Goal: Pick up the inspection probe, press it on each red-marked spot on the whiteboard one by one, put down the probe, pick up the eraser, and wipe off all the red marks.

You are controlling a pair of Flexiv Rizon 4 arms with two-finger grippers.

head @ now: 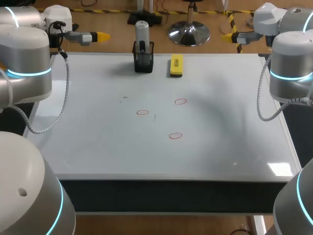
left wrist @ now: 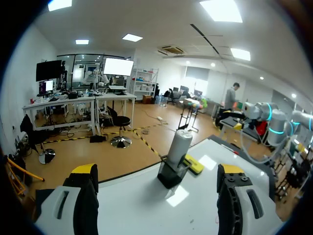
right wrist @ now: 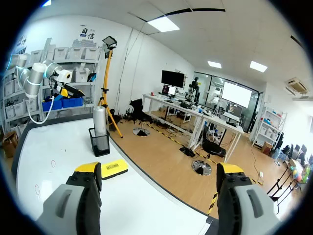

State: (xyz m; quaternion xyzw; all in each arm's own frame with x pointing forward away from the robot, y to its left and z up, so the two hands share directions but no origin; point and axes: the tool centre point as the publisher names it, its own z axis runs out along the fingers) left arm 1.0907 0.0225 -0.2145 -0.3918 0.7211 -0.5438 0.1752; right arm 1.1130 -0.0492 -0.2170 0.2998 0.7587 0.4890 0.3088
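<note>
- Fingers (left wrist: 80, 200) of the left gripper (head: 100, 35) stand wide apart, two yellow tips with nothing between them.
- The right gripper (head: 227, 36) is likewise spread wide, and its two fingers (right wrist: 83, 196) hold nothing.
- Seen from the head view, the left gripper hangs beyond the 11 o'clock corner of the flat white whiteboard (head: 98, 147), and the right gripper beyond its 1 o'clock corner. Both are off the board and well apart from everything on it.
- One grey cylindrical inspection probe (head: 142, 32) stands upright in one black mesh holder (head: 144, 61) at the board's 12 o'clock edge.
- One yellow rectangular eraser (head: 176, 65) lies flat near the holder, at its 3 o'clock side and not touching it.
- Three red oval marks are drawn near the middle of the board:
  - The first mark (head: 142, 112) sits at 9 o'clock of the group.
  - The second mark (head: 181, 102) sits at 2 o'clock.
  - The third mark (head: 175, 136) sits at 5 o'clock.
- In the left wrist view, the probe and holder stand ahead of the open fingers, with the eraser just behind them.
</note>
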